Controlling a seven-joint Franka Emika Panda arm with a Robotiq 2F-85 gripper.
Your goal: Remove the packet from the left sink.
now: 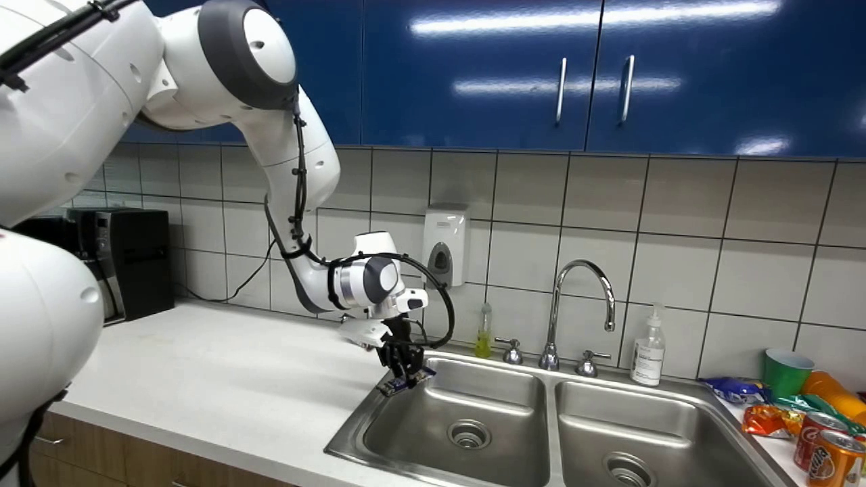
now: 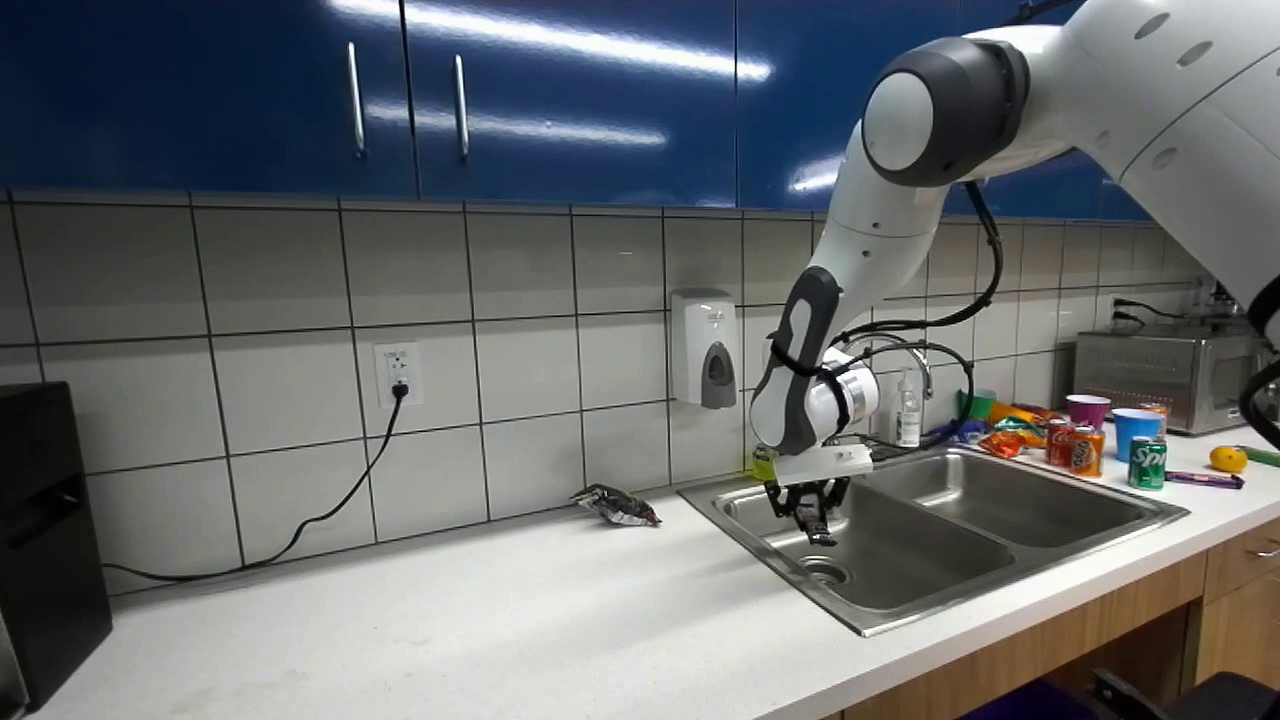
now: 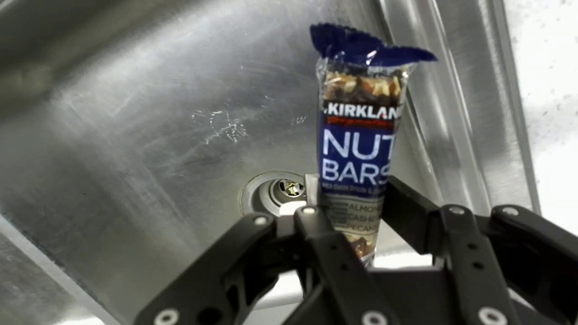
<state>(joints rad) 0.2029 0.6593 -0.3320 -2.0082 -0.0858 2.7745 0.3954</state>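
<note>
The packet is a Kirkland nut bar [image 3: 354, 153] in a blue and clear wrapper. My gripper [image 3: 352, 189] is shut on its sides, with one finger [image 3: 413, 212] pressed against each edge. The upper part of the bar sticks out past the fingertips, and the left finger covers part of its lower end. In both exterior views the gripper [image 1: 406, 373] points down and holds the packet [image 2: 818, 530] above the left sink [image 1: 494, 399], near its left rim. A round drain [image 3: 271, 192] shows in the basin below.
Left of the sink runs the white counter [image 2: 450, 620], with a crumpled dark bag [image 2: 615, 505] by the wall. The faucet [image 1: 551, 318], a yellow-green bottle [image 1: 484, 331] and a pump bottle [image 1: 648, 352] stand behind the basins. Cans [image 1: 835, 460], cups and snack packets lie beyond the right basin [image 1: 649, 433].
</note>
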